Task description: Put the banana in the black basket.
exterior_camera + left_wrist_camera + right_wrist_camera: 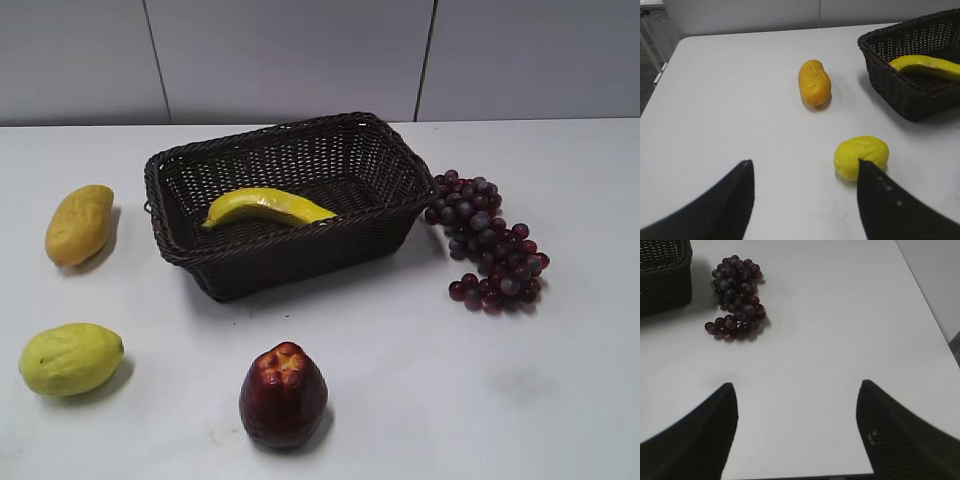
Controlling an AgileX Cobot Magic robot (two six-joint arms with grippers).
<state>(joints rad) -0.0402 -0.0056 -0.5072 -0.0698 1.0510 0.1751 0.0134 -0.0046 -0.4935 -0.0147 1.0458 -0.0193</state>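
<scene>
The banana (268, 207) lies inside the black basket (370, 238) at the middle of the table; both also show in the left wrist view, the banana (927, 66) and the basket (900, 90) at the upper right. My left gripper (805, 165) is open and empty above the table, near the lemon-like fruit. My right gripper (796, 386) is open and empty above bare table near the front edge. Neither gripper shows in the exterior view.
A yellow-orange mango-like fruit (79, 224) and a yellow-green lemon-like fruit (71, 358) lie left of the basket. A dark red apple-like fruit (283, 393) stands in front. Purple grapes (487, 240) lie to the right, also in the right wrist view (735, 292).
</scene>
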